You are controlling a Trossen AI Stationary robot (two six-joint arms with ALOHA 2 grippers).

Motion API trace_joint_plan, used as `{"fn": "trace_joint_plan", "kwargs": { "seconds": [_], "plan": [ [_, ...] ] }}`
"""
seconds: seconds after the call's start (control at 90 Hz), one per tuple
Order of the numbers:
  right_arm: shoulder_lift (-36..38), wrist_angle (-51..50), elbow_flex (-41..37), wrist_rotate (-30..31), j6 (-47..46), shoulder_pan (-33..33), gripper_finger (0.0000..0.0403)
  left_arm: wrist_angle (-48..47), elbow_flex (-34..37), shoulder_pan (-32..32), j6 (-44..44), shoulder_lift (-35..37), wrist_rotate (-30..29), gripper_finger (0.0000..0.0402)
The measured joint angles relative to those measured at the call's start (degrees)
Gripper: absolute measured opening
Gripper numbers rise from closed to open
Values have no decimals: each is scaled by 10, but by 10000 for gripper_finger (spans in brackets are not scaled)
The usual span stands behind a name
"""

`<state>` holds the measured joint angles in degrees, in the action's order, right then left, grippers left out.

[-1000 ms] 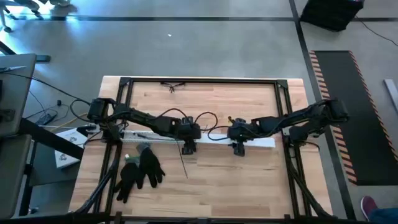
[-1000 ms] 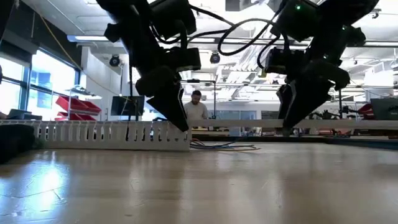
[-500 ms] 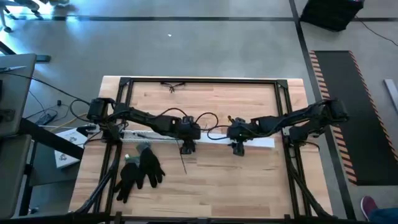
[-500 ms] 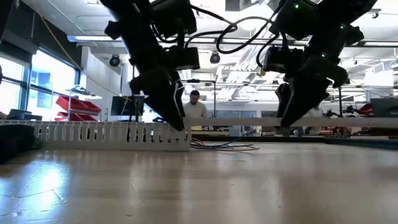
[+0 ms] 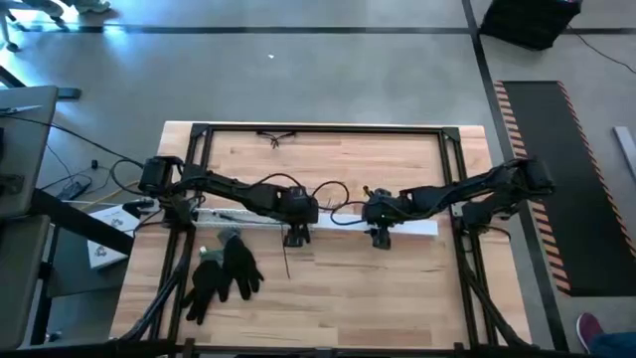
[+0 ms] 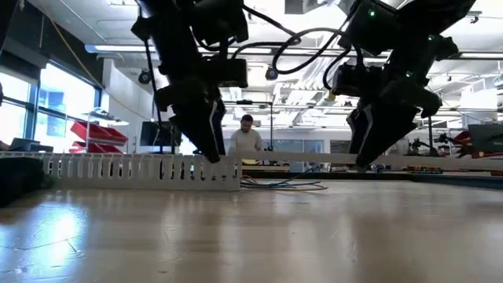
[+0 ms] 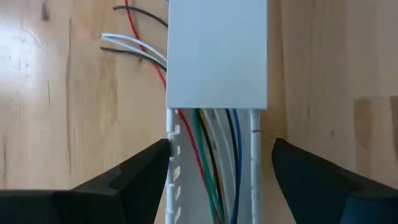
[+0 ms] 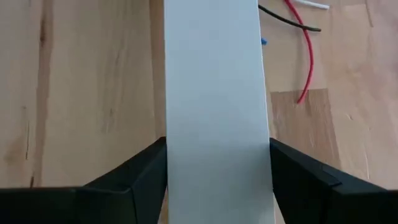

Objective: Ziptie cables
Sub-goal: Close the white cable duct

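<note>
A long white slotted channel (image 5: pixel 238 219) lies across the middle of the table. The cables (image 7: pixel 211 168), red, green, black, blue and white, run inside its open part and spill onto the table (image 6: pixel 283 185) past its end. A flat white cover (image 7: pixel 216 56) continues the channel toward the right. My left gripper (image 7: pixel 221 162) hangs open over the channel's uncovered end, one finger on each side of it. My right gripper (image 8: pixel 217 162) is shut on the cover farther right. My left gripper: one fingertip (image 7: pixel 158 155) stands right at the channel's slotted wall (image 7: pixel 173 174); I cannot tell whether it touches. The other finger is apart from the opposite wall. My right gripper pinches the cover's two long edges (image 8: pixel 171 149) between its two fingers. The fingers point down from above and lie across the cover. The cover (image 6: pixel 440 157) sits level at the height of the channel's top, clear of the table.
A pair of black gloves (image 5: pixel 224 273) lies near the left front. A thin dark strand (image 5: pixel 288 264) runs from below my left gripper toward the near edge. Small dark bits (image 5: pixel 276 137) lie by the far edge. Bare wood lies at the front right.
My left gripper has moved a little toward the table's left edge along the channel. The thin dark strand below it has shifted left with it. My right gripper and the cover have moved slightly left.
</note>
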<state>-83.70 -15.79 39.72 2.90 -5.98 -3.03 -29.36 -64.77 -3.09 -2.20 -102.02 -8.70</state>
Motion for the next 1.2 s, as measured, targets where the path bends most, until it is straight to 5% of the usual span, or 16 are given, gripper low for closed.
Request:
{"fn": "trace_joint_plan", "kwargs": {
  "seconds": [0.956,1.2],
  "plan": [
    [-22,15,0,-3,16,0,225,28,2,1,-4,-15,5,168],
    [-64,-57,59,7,45,0,225,38,3,1,-9,-16,5,165]
  ]
}}
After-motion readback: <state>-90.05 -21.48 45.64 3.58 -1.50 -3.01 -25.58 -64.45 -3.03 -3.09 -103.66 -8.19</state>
